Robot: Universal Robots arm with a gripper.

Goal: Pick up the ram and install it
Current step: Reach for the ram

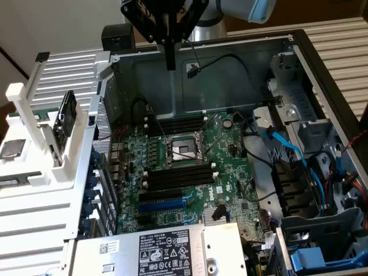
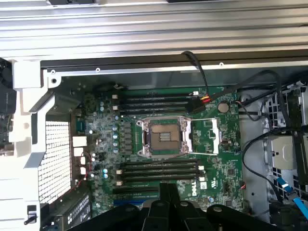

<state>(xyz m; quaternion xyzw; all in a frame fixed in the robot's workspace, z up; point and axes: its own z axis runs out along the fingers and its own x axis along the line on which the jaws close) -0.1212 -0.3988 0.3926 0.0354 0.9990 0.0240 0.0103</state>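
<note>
- One computer case point(image 1: 155, 80) lies open on its side, so its one motherboard point(image 1: 230, 169) is reachable from above.
- One white rack point(image 1: 34, 195) stands at the exterior view's left and presents parts for pickup.
- One claw point(image 1: 171, 64) hangs over the case's far wall, clenched on nothing.
- Two banks of memory slots point(image 1: 178, 179) flank the socket point(image 1: 183, 150), and all are vacant.
- One ram point(image 1: 67, 118) stands on edge in the rack, untouched.

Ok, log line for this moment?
gripper: shut, high over open grey computer case | long thin dark ram stick: standing in white rack, apart from gripper | black memory slots: vacant
</note>
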